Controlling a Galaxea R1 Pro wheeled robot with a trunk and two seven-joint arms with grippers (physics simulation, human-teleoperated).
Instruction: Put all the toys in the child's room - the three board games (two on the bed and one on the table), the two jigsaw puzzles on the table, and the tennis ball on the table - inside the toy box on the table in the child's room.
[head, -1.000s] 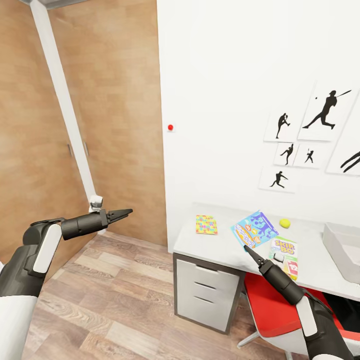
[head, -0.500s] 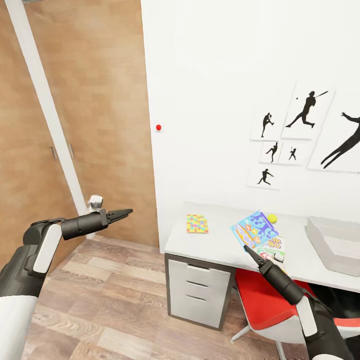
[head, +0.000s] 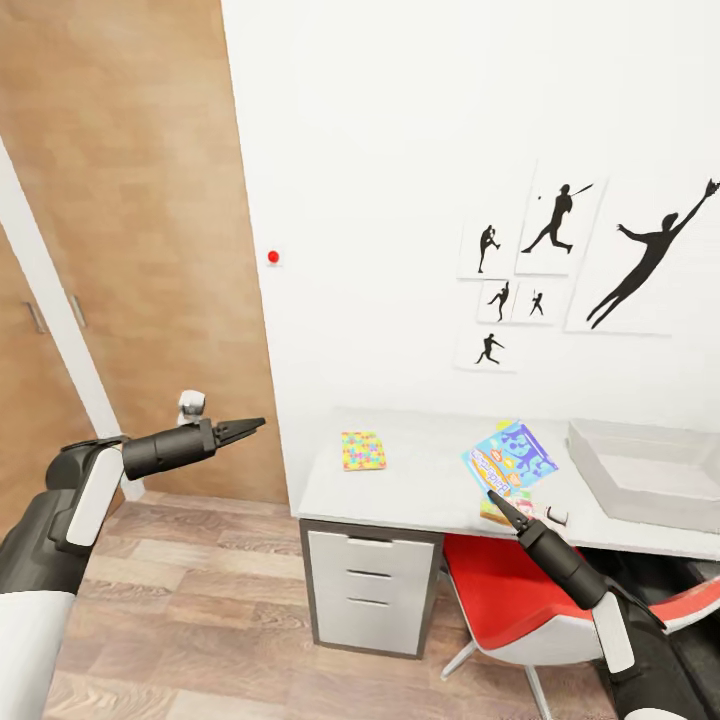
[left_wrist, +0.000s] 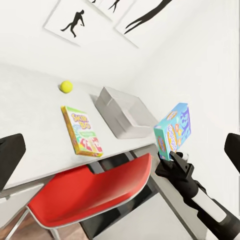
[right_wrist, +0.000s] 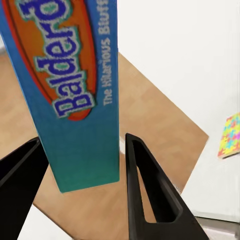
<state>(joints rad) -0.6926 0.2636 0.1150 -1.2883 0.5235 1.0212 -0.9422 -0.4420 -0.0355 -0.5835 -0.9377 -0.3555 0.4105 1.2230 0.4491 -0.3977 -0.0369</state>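
Note:
My right gripper (head: 492, 495) is shut on a blue Balderdash board game (head: 510, 455), held upright in front of the white table (head: 420, 485); the box stands between the fingers (right_wrist: 150, 190) in the right wrist view. The grey toy box (head: 640, 470) sits at the table's right end. A colourful jigsaw puzzle (head: 363, 450) lies near the left end. The left wrist view shows a Skip-Bo game (left_wrist: 82, 130) flat on the table, the tennis ball (left_wrist: 66, 86) behind it and the toy box (left_wrist: 122, 112) beside it. My left gripper (head: 245, 428) hangs open over the floor, left of the table.
A red chair (head: 520, 600) is tucked under the table, next to a grey drawer unit (head: 365, 590). Wooden doors (head: 130, 250) fill the left side. Black silhouette posters (head: 560, 250) hang on the white wall. Wood floor (head: 190, 620) lies open in front of the drawers.
The camera has swung right: table, posters and doors have slid left in the picture and more of the toy box shows. Both arms keep their pose, the game still held.

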